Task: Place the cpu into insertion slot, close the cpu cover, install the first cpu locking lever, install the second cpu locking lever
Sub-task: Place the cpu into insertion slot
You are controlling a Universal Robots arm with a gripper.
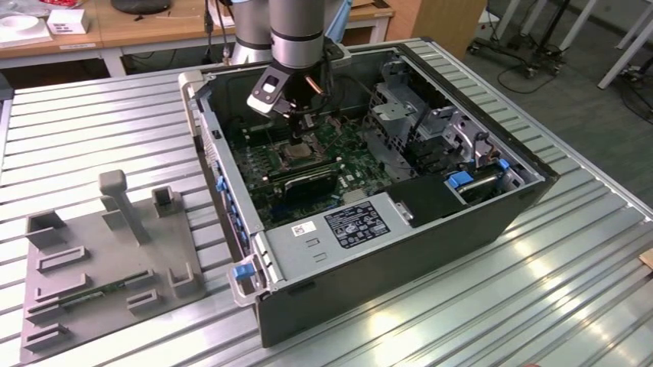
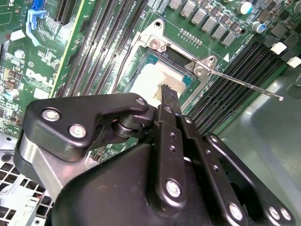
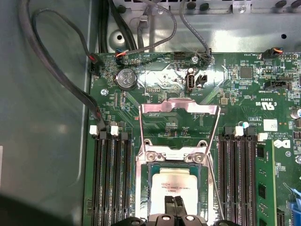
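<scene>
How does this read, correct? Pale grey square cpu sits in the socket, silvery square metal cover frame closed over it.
No: the pale grey square cpu sits in the socket, but the silvery square metal cover frame is swung open, per the first wrist view.

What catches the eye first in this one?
The open computer case on the ribbed metal table, with the arm reaching inside it. In the first wrist view the gripper is poised over the seated cpu, with the cpu cover standing open.
</scene>
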